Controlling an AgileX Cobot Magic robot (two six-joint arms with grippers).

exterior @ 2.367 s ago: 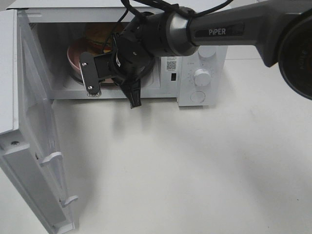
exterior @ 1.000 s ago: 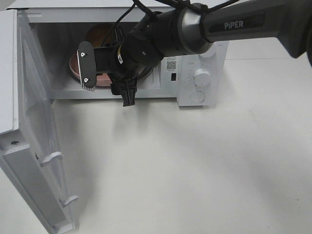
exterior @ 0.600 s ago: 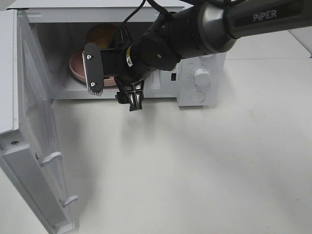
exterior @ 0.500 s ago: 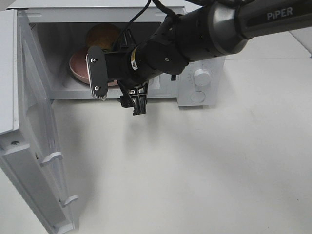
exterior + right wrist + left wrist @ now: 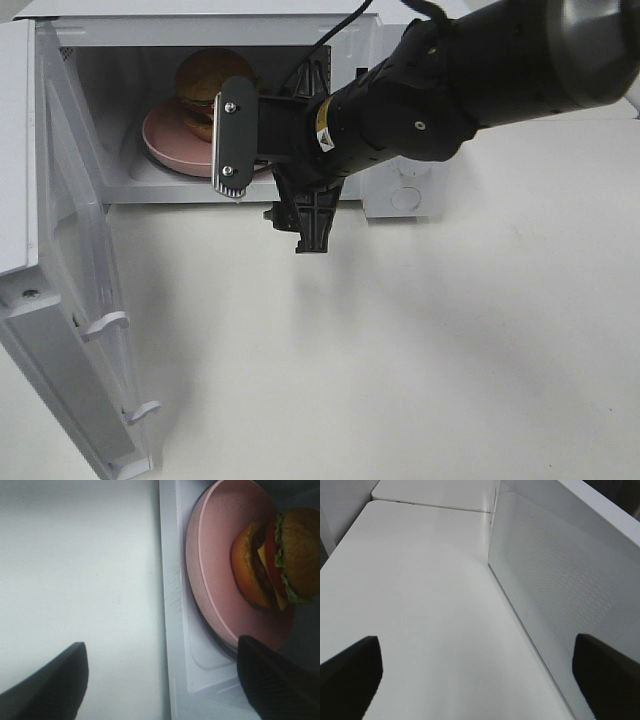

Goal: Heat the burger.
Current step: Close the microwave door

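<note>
- Right gripper [image 5: 270,178]: jaws spread wide, nothing between them, just in front of the microwave [image 5: 405,198] opening.
- Burger [image 5: 203,78] sits on the pink plate [image 5: 160,137] inside the cavity, apart from the gripper.
- Microwave door [image 5: 70,330] hangs open on the left.
- Left gripper [image 5: 480,672]: jaws also wide and empty, over the white table [image 5: 420,605], beside a perforated white panel [image 5: 560,580].

The burger [image 5: 206,76] shows golden-brown bun, green lettuce, red tomato, yellow cheese; plate [image 5: 162,138] pink; microwave [image 5: 62,230] and desk [image 5: 450,350] white.
</note>
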